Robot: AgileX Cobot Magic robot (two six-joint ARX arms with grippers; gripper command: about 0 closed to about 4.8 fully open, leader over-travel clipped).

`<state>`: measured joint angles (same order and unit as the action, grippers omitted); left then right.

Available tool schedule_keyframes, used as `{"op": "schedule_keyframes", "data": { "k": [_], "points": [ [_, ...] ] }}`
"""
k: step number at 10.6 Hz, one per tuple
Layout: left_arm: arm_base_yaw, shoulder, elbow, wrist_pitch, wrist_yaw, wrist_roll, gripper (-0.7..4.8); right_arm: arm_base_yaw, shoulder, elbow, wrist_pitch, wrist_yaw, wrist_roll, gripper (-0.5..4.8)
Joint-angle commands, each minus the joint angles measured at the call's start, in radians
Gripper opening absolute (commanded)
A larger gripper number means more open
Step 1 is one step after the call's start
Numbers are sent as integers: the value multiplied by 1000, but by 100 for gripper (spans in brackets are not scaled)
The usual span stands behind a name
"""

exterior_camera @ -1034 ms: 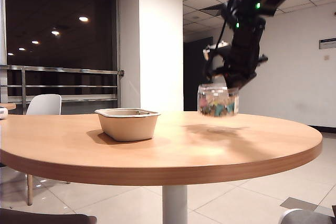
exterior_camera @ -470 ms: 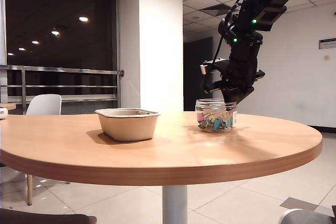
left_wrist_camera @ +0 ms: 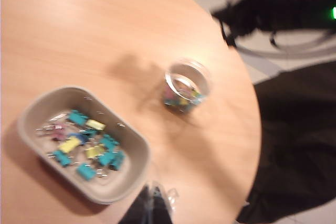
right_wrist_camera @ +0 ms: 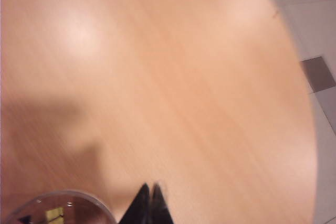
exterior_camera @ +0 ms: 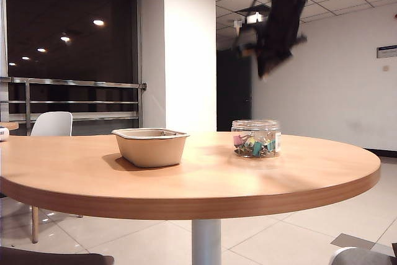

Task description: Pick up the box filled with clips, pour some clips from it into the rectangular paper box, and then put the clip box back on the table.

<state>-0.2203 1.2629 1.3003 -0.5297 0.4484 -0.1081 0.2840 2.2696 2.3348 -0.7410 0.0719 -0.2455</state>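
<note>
One short, round clear-plastic jar (exterior_camera: 256, 138) of mixed-colour clips (exterior_camera: 253, 146) stands right of centre on the smooth wood-look table (exterior_camera: 186, 181), apart from the single beige, tapered pulp-paper box (exterior_camera: 151, 146) left of centre. Inside the box, about a dozen teal, yellow and pink clips (left_wrist_camera: 86, 145) lie loose. The right gripper (exterior_camera: 265, 66) hangs blurred at upper right, fingertips pressed together on nothing; the left gripper (left_wrist_camera: 152, 208) shows only dark blurred tips, spread unclear.

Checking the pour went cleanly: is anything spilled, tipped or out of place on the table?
Nothing stands out. The clip jar stands upright on the table, clips lie inside the paper box, none seen loose. Right pincer is shut above the jar; left pincer hangs high at upper left.
</note>
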Motion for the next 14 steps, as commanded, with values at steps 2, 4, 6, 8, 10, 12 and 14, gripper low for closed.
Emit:
{"op": "schedule_keyframes", "data": {
  "k": [2,4,6,8,10,12,14],
  "points": [
    [-19,-67,6,-37,-52,32,-6,4,-102,125,-287,-29,18,-1],
    [-21,-201,6,-56,-113,32,-6,32,-267,125,-390,-27,33,-1],
    [-21,-267,5,-66,-162,51,-6,70,-324,124,-441,-22,32,-1],
    [-21,-323,1,-107,-195,56,-6,77,-368,111,-464,-26,33,-1],
    [-22,-502,-128,-171,-202,47,-6,107,-428,26,-427,-54,46,-1],
    [-20,-822,-396,-50,-271,101,-6,156,-556,-162,-428,-77,66,-1],
    [-20,-1121,-695,-7,-451,86,-6,220,-1099,-808,-13,-36,116,-1]
  ]
}}
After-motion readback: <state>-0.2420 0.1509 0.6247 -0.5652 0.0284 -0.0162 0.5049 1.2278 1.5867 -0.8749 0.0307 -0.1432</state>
